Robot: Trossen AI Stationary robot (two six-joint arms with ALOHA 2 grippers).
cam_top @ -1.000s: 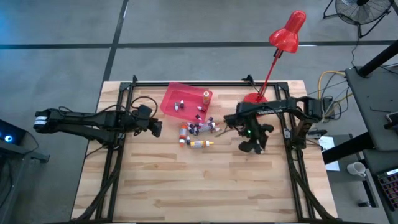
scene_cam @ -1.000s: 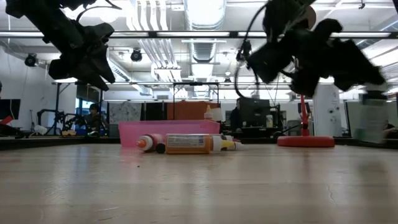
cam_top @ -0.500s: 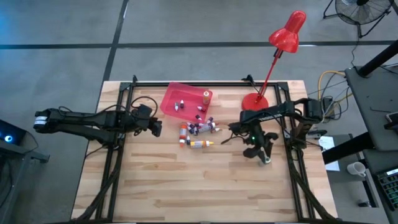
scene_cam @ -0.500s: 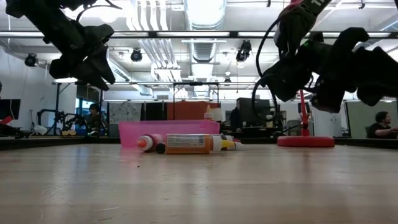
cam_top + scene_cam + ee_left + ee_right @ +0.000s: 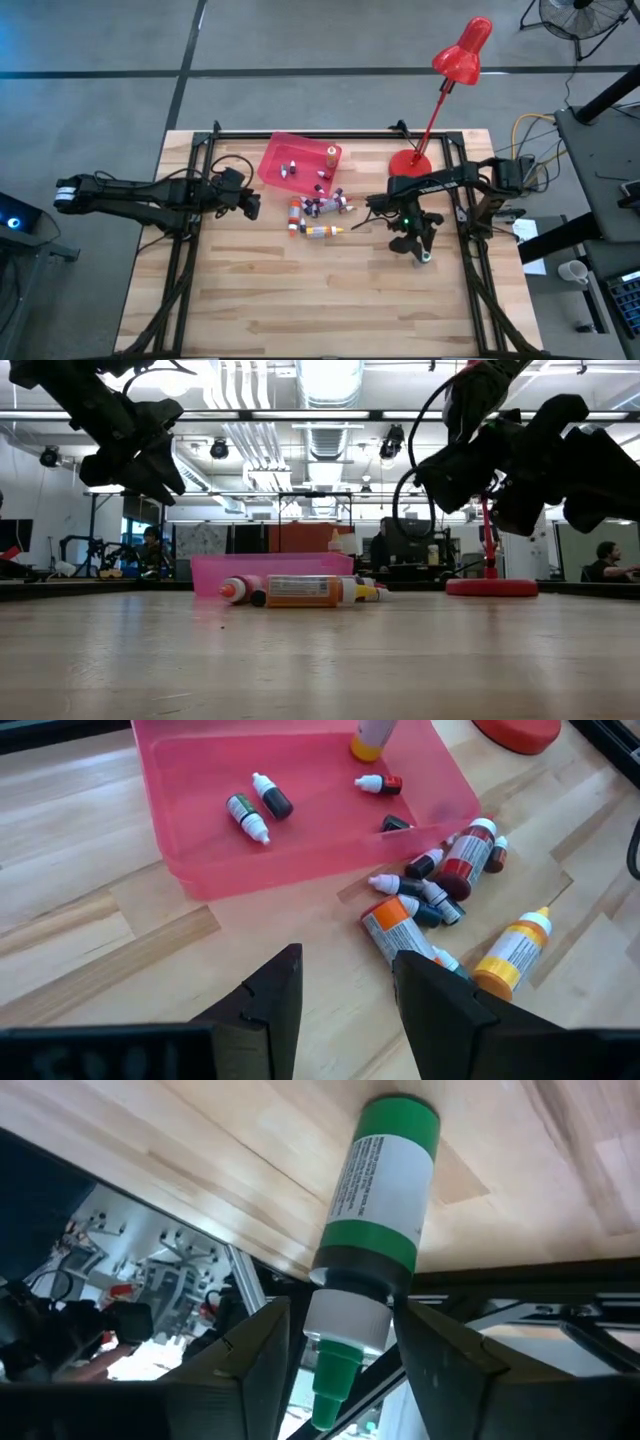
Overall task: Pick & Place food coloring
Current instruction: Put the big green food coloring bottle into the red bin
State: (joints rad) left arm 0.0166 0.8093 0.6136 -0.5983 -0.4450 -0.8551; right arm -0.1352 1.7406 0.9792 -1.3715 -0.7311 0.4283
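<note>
The right gripper was over the right part of the tabletop, well apart from the tray. In the right wrist view a green bottle with a white label and a pale neck lay between its jaws; the jaws stood on both sides of the neck, but I could not tell if they pinched it or had let it go. In the high view the bottle was only a small pale spot at the gripper tip.

The left gripper hung above the tabletop near the tray, with its jaws spread and nothing between them.

The other bottles lay in a small heap on the tabletop, just beside the tray's near edge. In the left wrist view this heap had an orange bottle, a yellow bottle, a dark red one and some tiny dark ones. A few tiny bottles lay inside the tray, and one orange-based bottle stood in its far corner. A red lamp stood on the far right of the tabletop.
</note>
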